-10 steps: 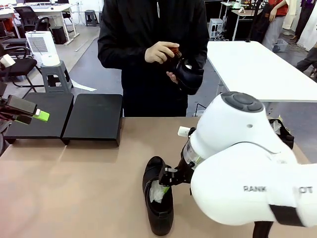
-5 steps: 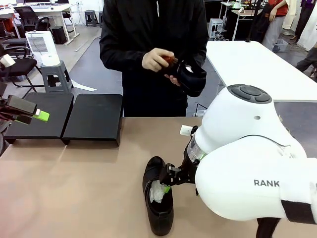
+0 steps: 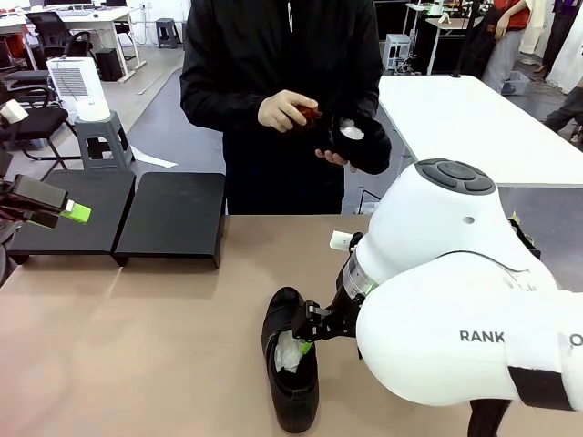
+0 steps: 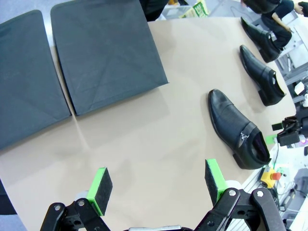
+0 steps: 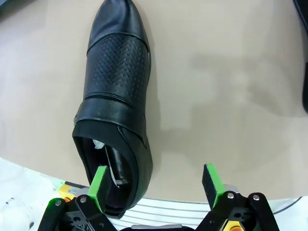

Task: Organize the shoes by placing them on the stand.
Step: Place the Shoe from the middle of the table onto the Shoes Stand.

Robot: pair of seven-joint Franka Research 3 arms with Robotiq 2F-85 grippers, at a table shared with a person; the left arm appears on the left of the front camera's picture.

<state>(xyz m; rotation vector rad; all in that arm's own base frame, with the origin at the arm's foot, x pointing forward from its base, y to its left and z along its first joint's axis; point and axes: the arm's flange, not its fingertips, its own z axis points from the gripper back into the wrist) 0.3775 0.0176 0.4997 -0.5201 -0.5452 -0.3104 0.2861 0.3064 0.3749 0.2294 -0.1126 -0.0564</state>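
Glossy black leather dress shoe (image 5: pixel 118 96), stuffed with white paper, lies on the tan tabletop (image 3: pixel 137 346) under my right gripper (image 5: pixel 155 183), whose pads are spread, one over the heel opening. I judge it stiff, slick and light, so I'd pinch the heel collar. My left gripper (image 4: pixel 158 183) hangs spread near the bare flat black stand (image 3: pixel 173 218), which has ample room.

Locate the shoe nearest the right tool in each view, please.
Front view: shoe at bottom centre.
Left wrist view: shoe right of centre.
Right wrist view: shoe left of centre, running top to bottom.
Shared landmark: the brown table under it.
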